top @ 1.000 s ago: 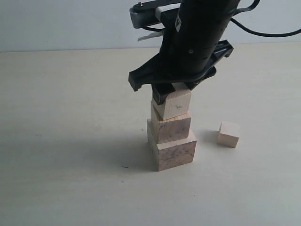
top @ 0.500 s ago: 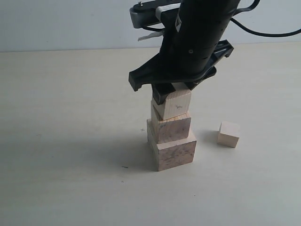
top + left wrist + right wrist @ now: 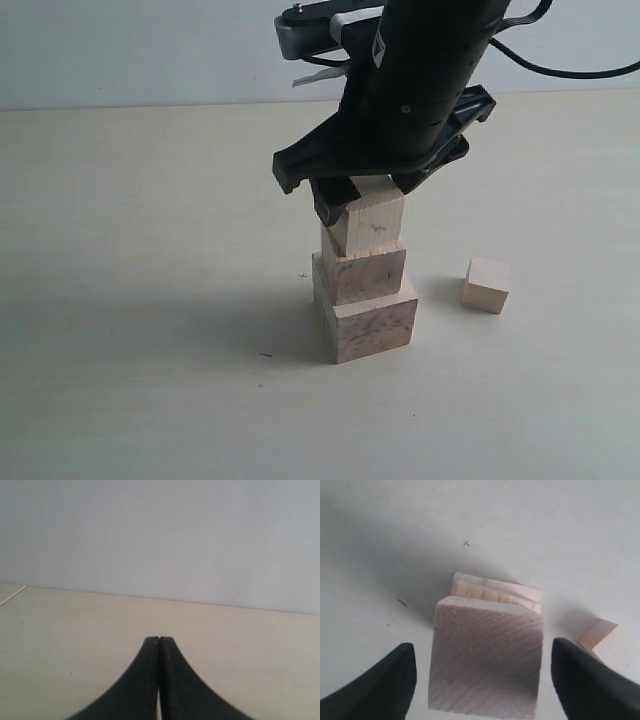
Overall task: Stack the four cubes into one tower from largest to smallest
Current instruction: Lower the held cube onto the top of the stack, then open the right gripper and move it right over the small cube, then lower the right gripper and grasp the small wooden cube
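Observation:
Three of the four cubes form the tower in the exterior view: a large speckled cube [image 3: 368,322] at the base, a medium speckled cube [image 3: 364,269] on it, and a pale cube [image 3: 372,219] on top. The smallest pale cube [image 3: 486,284] lies alone on the table to the right. My right gripper [image 3: 365,195] hangs over the top cube, open, its fingers standing clear of the cube's sides; the right wrist view shows that cube's top face [image 3: 487,657] with gaps to both fingertips [image 3: 395,675]. The left gripper [image 3: 159,640] is shut, empty, above bare table.
The beige tabletop [image 3: 150,300] spreads around the tower, with a small pencil cross [image 3: 304,276] left of it and a dark mark [image 3: 264,354] in front. A pale wall stands behind the table.
The right gripper's fingers have spread apart and let go of the pale top cube, which now rests tilted on the medium cube. The smallest cube has not moved.

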Robot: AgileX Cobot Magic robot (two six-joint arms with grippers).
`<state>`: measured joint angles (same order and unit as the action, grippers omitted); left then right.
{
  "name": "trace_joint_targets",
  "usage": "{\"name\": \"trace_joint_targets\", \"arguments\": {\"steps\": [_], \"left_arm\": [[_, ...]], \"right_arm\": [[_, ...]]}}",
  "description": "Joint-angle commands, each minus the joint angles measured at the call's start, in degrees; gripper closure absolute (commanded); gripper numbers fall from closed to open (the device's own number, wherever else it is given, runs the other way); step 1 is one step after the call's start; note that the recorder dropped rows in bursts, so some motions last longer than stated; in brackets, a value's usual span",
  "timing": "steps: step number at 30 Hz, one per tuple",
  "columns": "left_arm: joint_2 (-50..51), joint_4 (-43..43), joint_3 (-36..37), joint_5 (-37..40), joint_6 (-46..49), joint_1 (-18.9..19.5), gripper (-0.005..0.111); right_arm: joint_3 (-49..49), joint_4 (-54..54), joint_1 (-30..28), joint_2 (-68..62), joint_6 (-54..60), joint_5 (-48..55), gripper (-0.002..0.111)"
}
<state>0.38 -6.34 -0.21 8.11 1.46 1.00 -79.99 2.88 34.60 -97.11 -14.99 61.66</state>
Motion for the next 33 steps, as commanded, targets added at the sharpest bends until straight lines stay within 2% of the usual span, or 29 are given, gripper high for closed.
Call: {"name": "trace_joint_targets", "arguments": {"steps": [1, 5, 11, 15, 18, 25, 33], "left_arm": [[-0.38, -0.32, 0.21, -0.04, 0.01, -0.38, 0.107], [-0.38, -0.32, 0.21, -0.04, -0.09, -0.38, 0.107], [-0.38, -0.32, 0.21, -0.04, 0.02, -0.38, 0.107], [-0.38, -0.32, 0.21, -0.04, 0.02, -0.38, 0.107], [-0.38, -0.32, 0.21, -0.04, -0.14, -0.38, 0.107], [-0.38, -0.32, 0.21, -0.04, -0.14, -0.38, 0.107], [-0.38, -0.32, 0.21, -0.04, 0.01, -0.38, 0.107]], "right_arm": [[-0.43, 0.02, 0.1, 0.03, 0.91, -0.73, 0.031], [-0.43, 1.35, 0.1, 4.01, 0.73, -1.53, 0.031], [-0.43, 10.75, -0.53, 15.33, -4.7, -1.4, 0.031], [0.94, 13.96, -7.75, 18.56, -13.01, 1.43, 0.031], [6.8, 13.97, -14.99, 20.62, -13.71, -2.68, 0.031], [20.63, 10.49, -17.38, 15.34, -15.11, -17.69, 0.031], [21.29, 9.64, -20.09, 0.62, -21.22, -20.72, 0.031]]}}
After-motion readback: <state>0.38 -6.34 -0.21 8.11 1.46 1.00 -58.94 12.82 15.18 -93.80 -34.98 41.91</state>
